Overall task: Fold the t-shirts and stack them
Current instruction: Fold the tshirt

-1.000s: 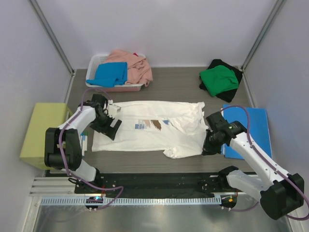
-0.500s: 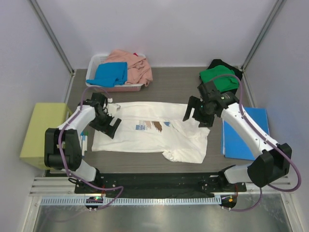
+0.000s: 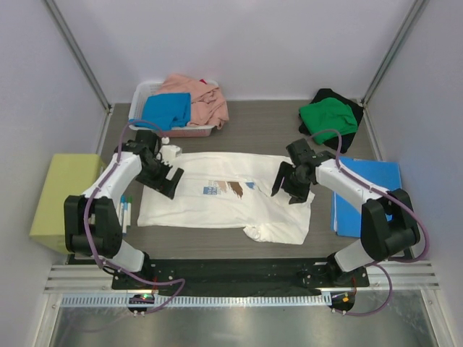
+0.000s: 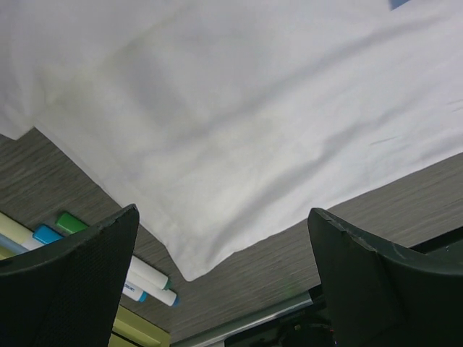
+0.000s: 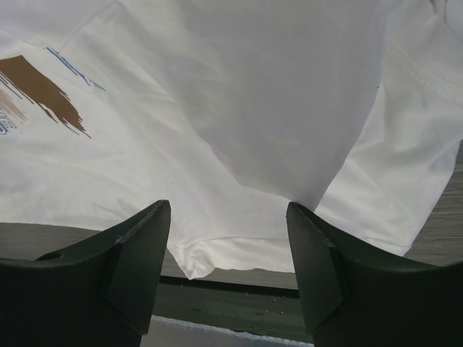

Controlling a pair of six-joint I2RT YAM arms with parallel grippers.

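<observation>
Right end effector [image 3: 289, 189] swung over white t-shirt [image 3: 217, 210], released; left end effector [image 3: 165, 184] open; print [image 3: 230, 186] unreadable.

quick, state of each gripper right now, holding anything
left gripper: open, holding nothing, above the white shirt
right gripper: open, holding nothing, above the same shirt

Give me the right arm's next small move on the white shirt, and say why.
Probably lower the right gripper and pinch the folded-over flap: its jaws stand open above the white t-shirt, whose right side lies doubled over and near corner rumpled, so it is not flat yet.
</observation>
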